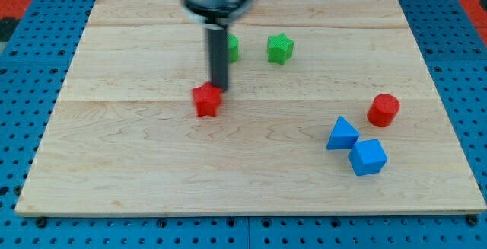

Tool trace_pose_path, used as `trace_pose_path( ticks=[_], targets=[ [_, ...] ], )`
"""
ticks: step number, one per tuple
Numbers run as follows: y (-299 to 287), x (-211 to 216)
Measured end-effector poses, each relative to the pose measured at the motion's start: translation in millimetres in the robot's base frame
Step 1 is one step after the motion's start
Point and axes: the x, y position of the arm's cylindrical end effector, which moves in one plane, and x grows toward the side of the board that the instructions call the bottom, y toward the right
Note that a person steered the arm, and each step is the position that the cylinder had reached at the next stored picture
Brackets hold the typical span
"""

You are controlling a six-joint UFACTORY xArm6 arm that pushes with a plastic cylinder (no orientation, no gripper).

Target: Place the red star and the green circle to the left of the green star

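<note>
The red star (205, 100) lies left of the board's middle. My tip (219, 90) touches its upper right edge. The green star (279, 48) sits near the view's top, right of centre. A green block (232, 47), partly hidden behind my rod, lies just left of the green star; its shape is hard to make out.
A red cylinder (383, 110) lies at the view's right. A blue triangle (342, 133) and a blue cube (368, 157) sit below it. The wooden board (114, 165) rests on a blue pegboard.
</note>
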Motion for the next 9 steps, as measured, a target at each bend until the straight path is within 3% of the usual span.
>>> trace_pose_path(
  ticks=[1,2,4,5,6,8,9],
  targets=[
    [47.3,27.2],
    [16.8,51.6],
    [-73.3,35.5],
    [-102.7,65.8],
    [-128.2,27.4],
    [-26.0,-38.8],
    [-31.1,17.6]
  ],
)
